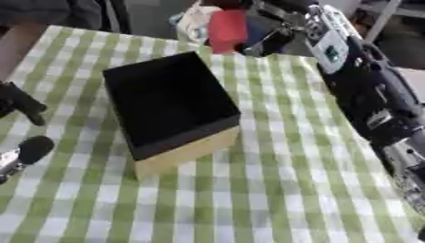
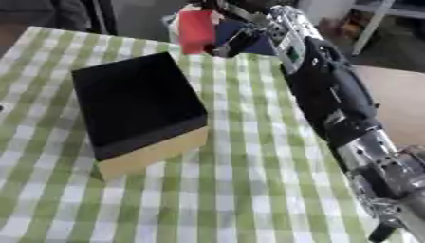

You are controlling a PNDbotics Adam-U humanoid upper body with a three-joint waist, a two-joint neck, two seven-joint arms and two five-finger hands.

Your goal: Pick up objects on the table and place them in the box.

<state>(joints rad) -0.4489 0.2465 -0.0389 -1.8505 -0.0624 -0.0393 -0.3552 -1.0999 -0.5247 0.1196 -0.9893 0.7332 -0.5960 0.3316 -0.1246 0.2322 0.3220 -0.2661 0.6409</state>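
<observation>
I see my right hand [image 1: 264, 40] reaching across the far edge of the table [image 1: 274, 190], its fingers [image 2: 228, 45] curled round a red block [image 1: 226, 29] held above the cloth. Just beside the fingers, on their far side, sits a pale, blurred object I cannot identify. The box [image 1: 170, 111], open and dark inside, stands nearer me than the fingers and to their left. My left hand [image 1: 21, 107] shows at the left edge, fingers relaxed, holding nothing.
</observation>
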